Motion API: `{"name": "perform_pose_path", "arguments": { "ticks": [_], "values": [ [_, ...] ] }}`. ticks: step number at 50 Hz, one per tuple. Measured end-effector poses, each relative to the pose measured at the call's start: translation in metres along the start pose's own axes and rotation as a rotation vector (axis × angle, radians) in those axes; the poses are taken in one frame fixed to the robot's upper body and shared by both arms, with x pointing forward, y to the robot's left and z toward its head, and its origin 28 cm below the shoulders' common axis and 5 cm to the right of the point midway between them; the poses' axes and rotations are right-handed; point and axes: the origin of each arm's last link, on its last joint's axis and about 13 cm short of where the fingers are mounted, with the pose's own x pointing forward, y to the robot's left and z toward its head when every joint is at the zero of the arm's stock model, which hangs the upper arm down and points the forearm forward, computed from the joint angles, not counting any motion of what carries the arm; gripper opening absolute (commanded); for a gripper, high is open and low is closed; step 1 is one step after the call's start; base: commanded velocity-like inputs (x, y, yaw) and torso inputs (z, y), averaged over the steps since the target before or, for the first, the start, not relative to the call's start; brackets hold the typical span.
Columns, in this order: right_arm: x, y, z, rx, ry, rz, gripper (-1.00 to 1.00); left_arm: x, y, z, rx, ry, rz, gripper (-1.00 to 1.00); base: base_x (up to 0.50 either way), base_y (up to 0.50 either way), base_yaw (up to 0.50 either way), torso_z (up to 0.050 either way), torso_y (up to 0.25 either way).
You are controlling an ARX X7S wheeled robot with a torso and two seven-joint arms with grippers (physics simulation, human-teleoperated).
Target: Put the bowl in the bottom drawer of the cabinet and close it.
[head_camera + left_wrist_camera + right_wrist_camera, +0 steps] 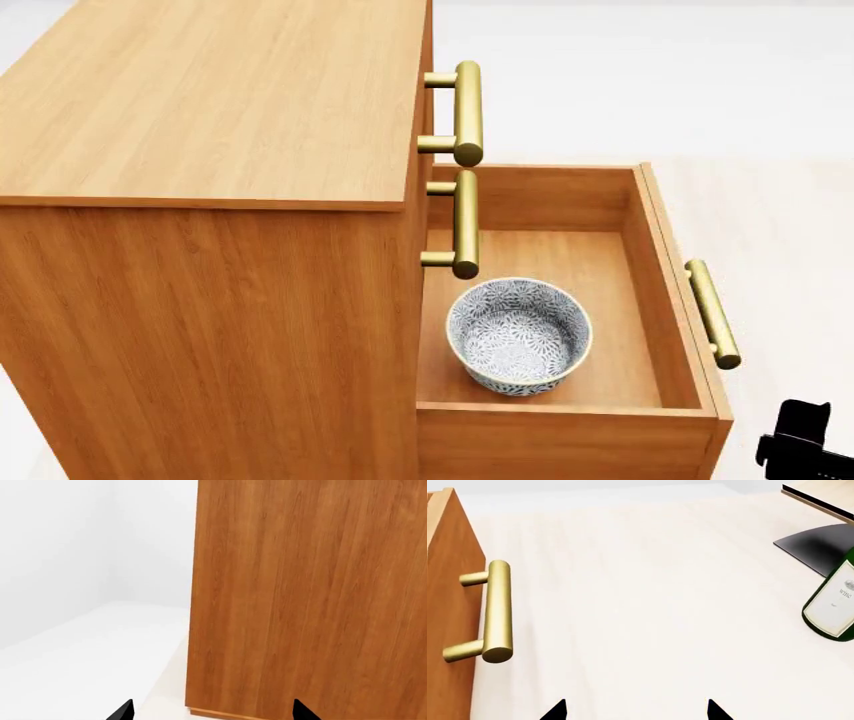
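Observation:
The cabinet (200,300) fills the left of the head view, with the bottom drawer (657,270) pulled out to the right. The bowl (518,335) stands upright inside it, near the drawer's near wall and close to the cabinet body. The drawer's brass handle (711,312) sits on its outer front. My right gripper (635,711) is open and empty, beside a brass handle (496,612) on a wood front, probably the same drawer. Only a black part of the right arm (807,450) shows in the head view. My left gripper (212,712) is open and empty, facing the cabinet's plain side panel (300,600).
Two brass handles (466,110) of the upper drawers jut out over the open drawer. A green wine bottle (835,605) stands on the pale floor by a dark base (814,547) and a pale wood rack (820,495). White wall and floor (80,645) lie beside the cabinet.

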Motion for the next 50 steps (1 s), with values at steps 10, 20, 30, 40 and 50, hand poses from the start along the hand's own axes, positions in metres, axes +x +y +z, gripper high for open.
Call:
{"name": "perform_pose_path", "arguments": {
  "ticks": [10, 20, 30, 40, 50],
  "values": [
    [0.005, 0.004, -0.004, -0.006, 0.013, 0.004, 1.0, 0.0, 0.0, 0.0, -0.002, 0.0, 0.001, 1.0, 0.0, 0.0, 0.0, 0.0, 0.0],
    [0.009, 0.009, -0.007, -0.007, 0.019, 0.016, 1.0, 0.0, 0.0, 0.0, -0.003, -0.001, 0.002, 1.0, 0.0, 0.0, 0.0, 0.0, 0.0],
    [0.011, 0.015, -0.007, -0.008, 0.021, 0.032, 1.0, 0.0, 0.0, -0.001, -0.005, -0.001, 0.003, 1.0, 0.0, 0.0, 0.0, 0.0, 0.0],
    [0.015, 0.021, -0.008, -0.015, 0.023, 0.039, 1.0, 0.0, 0.0, -0.002, -0.007, -0.002, 0.004, 1.0, 0.0, 0.0, 0.0, 0.0, 0.0],
    [0.017, 0.025, -0.008, -0.023, 0.024, 0.048, 1.0, 0.0, 0.001, -0.002, -0.008, -0.002, 0.006, 1.0, 0.0, 0.0, 0.0, 0.0, 0.0]
  ]
}}
